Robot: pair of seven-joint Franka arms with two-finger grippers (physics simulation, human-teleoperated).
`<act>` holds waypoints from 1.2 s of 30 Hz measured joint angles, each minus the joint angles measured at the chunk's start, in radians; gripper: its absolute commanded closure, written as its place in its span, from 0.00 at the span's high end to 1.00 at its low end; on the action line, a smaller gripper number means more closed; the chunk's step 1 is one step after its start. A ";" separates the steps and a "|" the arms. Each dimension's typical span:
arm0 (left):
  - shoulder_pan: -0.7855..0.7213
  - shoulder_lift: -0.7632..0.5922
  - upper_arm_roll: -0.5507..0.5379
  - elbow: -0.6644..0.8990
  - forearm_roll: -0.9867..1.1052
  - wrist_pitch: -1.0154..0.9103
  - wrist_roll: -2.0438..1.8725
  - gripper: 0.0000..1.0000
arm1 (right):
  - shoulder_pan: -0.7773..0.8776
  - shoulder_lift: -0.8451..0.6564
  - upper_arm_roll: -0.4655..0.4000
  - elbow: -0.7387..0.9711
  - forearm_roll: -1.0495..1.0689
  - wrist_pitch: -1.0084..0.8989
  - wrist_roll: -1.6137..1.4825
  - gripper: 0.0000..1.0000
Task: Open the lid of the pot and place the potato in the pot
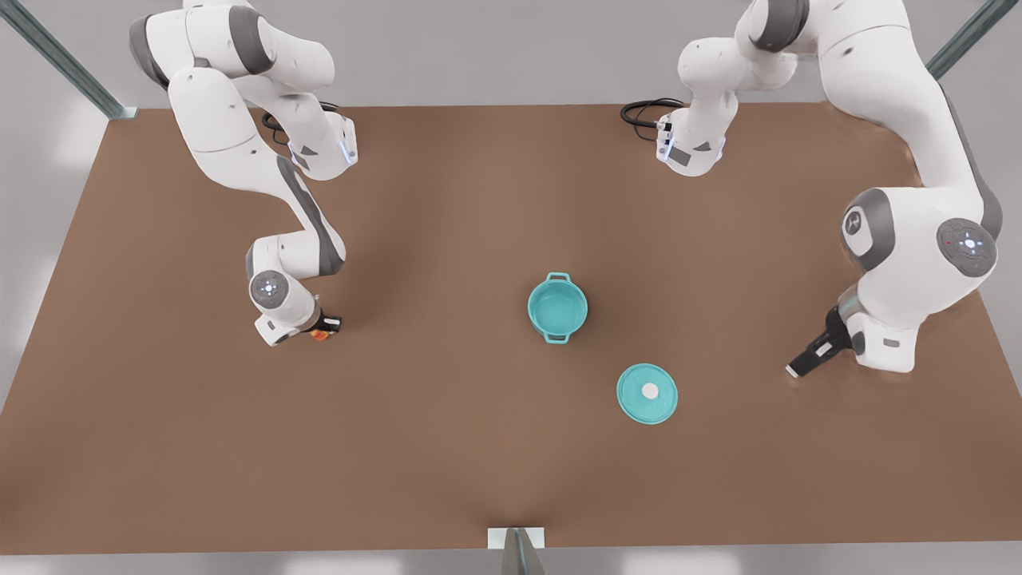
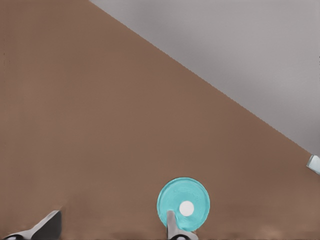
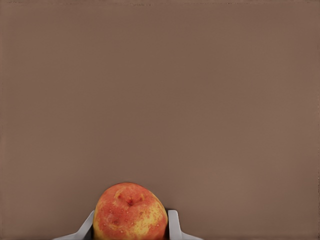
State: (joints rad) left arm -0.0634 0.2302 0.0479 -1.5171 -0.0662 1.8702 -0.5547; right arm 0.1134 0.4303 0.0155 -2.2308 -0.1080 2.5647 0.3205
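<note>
Half done: flat teal pot lid w/ white knob lies on brown table, lower right of open teal pot. Right gripper, mid-left of front view, jaws clamped on yellow-red potato; transfer to pot left. Left gripper, far right, jaws apart, empty, waits.

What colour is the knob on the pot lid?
White, on the teal pot lid; it shows best in the front view.

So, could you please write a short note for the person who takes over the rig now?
Right tool: at the front view's left, low over the table, shut on the potato.
Left tool: at the front view's right, open, holding nothing, waiting beside the pot lid.
Pot: mid-table, uncovered, nothing inside.
Done: the pot lid is off and lies flat on the table near the pot; the potato is grasped.
Left: carry the potato over the pot and release it inside.
</note>
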 measured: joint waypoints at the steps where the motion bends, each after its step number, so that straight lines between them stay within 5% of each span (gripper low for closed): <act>1: -0.015 -0.044 -0.003 -0.034 0.005 -0.029 0.027 1.00 | 0.000 -0.010 0.000 0.000 0.000 -0.001 0.000 0.51; 17: -0.110 0.009 -0.045 0.002 0.029 -0.228 0.238 1.00 | 0.036 -0.091 0.124 0.211 0.037 -0.175 0.027 0.52; 36: -0.110 0.017 -0.045 0.003 0.036 -0.230 0.316 1.00 | 0.285 0.008 0.130 0.553 0.119 -0.444 0.249 0.53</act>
State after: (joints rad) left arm -0.1733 0.2472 0.0031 -1.5146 -0.0298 1.6404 -0.2390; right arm 0.3985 0.4384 0.1451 -1.6780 0.0108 2.1206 0.5694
